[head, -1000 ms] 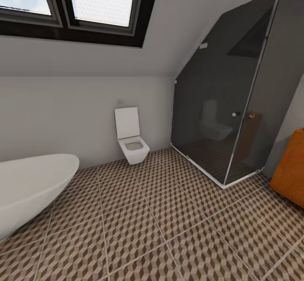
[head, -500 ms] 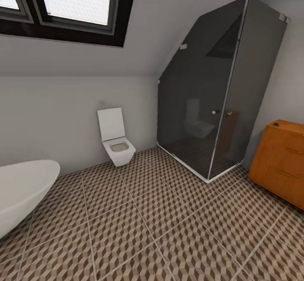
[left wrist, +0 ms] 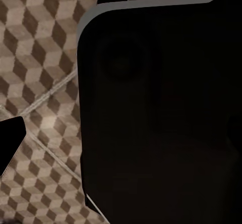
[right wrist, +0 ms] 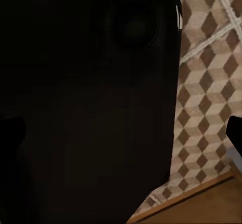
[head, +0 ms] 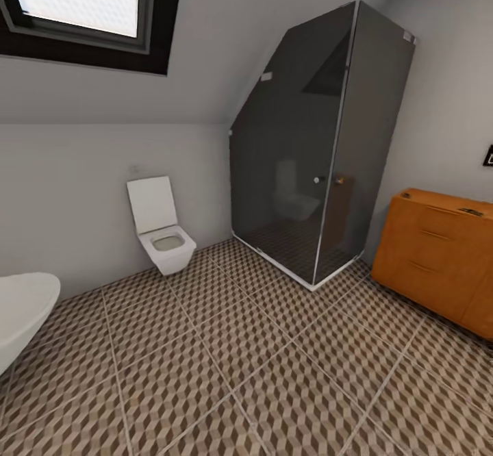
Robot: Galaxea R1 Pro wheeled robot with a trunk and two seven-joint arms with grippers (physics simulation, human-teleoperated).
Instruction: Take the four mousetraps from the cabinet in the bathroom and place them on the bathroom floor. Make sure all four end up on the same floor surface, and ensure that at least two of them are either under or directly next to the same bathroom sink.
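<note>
The orange-brown cabinet (head: 438, 257) stands against the right wall in the head view, with plain drawer fronts. Two small flat things (head: 471, 211) lie on its wide top, too small to tell whether they are mousetraps. The cube-patterned bathroom floor (head: 260, 360) spreads across the lower picture. The sink is out of view. In the left wrist view my left gripper (left wrist: 121, 138) hangs over the floor tiles (left wrist: 40, 82) in front of a dark part of the robot's body, its fingertips at the picture's sides. My right gripper (right wrist: 121, 133) looks the same, beside floor tiles (right wrist: 201, 98).
A dark glass shower cubicle (head: 315, 155) fills the corner left of the cabinet. A white square toilet (head: 161, 233) hangs on the back wall. The white bathtub's rim (head: 20, 312) shows at the far left. A skylight window (head: 82, 4) sits in the sloped ceiling.
The whole head picture has slid left, so the camera has turned right. The cabinet now shows with more of its front and top; the bathtub and window have nearly left the frame.
</note>
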